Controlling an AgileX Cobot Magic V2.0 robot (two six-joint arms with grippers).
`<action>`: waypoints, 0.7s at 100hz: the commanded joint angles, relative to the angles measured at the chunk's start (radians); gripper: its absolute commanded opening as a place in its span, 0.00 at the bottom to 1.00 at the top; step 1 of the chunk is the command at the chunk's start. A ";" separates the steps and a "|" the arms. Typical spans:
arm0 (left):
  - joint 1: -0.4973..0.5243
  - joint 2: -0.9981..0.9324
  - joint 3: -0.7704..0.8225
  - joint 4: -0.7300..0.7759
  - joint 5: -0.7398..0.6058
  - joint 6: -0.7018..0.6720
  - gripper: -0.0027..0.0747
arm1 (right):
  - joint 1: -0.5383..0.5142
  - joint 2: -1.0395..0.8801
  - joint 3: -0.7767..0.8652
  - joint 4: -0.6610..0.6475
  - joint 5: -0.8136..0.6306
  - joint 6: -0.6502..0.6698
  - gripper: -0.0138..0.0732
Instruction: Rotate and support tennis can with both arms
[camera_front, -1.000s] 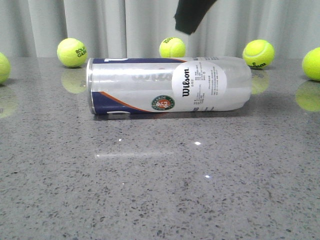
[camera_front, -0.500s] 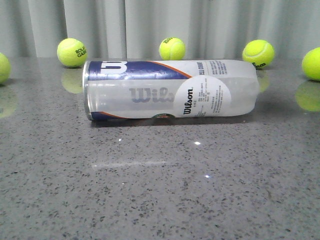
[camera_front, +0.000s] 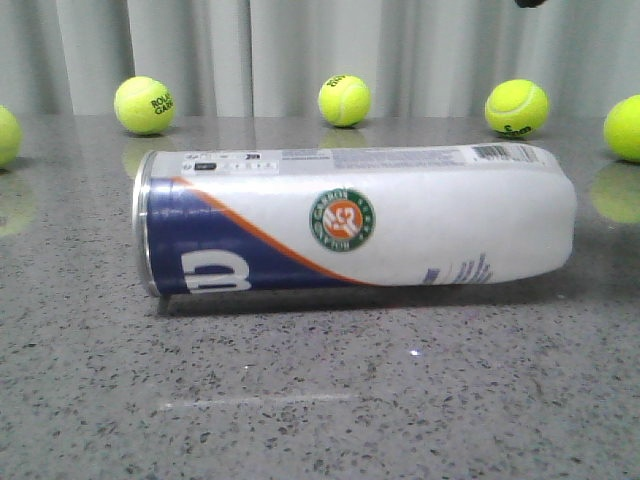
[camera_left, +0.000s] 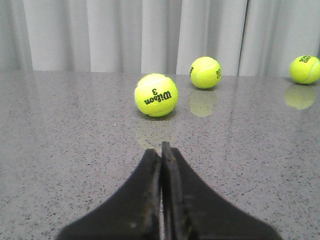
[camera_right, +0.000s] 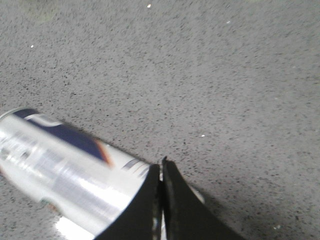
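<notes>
While the tennis can (camera_front: 355, 222) lies on its side on the grey speckled bench (camera_front: 320, 400), neither hand has hold of it. In the front view its long axis runs across the scene, nearly level, with the metal rim (camera_front: 145, 225) at the left end and the clear ridged base (camera_front: 560, 215) at the right. The navy and orange part of the label faces the camera, with the round green and orange emblem (camera_front: 342, 220) near the middle. A can lying this way rests on its curved wall, so it is likely free to roll toward or away from the camera; that is probably why the task calls for one hand to turn it and the other to steady it.

The left hand (camera_left: 161, 150) is clenched, its two black fingers pressed together with nothing between them. It points low over bare bench toward a tennis ball (camera_left: 156, 95), and the can does not show in that view, so this hand seems well apart from it. The right hand (camera_right: 161, 165) is also clenched and empty. Its tips hang over the can (camera_right: 75, 175), near one end, looking down on it; whether they touch the plastic I cannot tell, as the can is blurred there.

Several tennis balls (camera_front: 144, 105) sit along the back of the bench before a pale curtain (camera_front: 200, 50), clear of the can.
</notes>
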 joint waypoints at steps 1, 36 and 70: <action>-0.006 -0.034 0.045 -0.001 -0.077 -0.008 0.01 | -0.004 -0.094 0.070 -0.027 -0.171 -0.005 0.09; -0.006 -0.034 0.045 -0.001 -0.084 -0.008 0.01 | -0.004 -0.434 0.389 -0.054 -0.405 -0.006 0.09; -0.006 -0.034 -0.026 -0.001 -0.090 -0.008 0.01 | -0.004 -0.700 0.496 -0.054 -0.407 -0.006 0.09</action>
